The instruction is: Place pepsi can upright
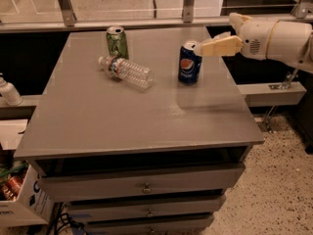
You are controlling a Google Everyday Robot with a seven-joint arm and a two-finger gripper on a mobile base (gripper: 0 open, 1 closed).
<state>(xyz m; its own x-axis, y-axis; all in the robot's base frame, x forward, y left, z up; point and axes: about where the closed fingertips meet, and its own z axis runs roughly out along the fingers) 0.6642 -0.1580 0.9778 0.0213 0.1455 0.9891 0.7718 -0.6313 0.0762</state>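
Observation:
The pepsi can [189, 64] is blue with the round logo facing me. It stands upright on the grey table top [122, 116], right of centre. My gripper [207, 43] reaches in from the right at the height of the can's top. Its beige fingers [219, 47] are spread, with the near fingertip just beside the can's upper rim. It holds nothing, and the can stands on its own.
A green can [117, 42] stands upright at the back left. A clear plastic bottle [126, 72] lies on its side just in front of it. The table has drawers below [144, 185]. A box of items [14, 195] sits on the floor at the left.

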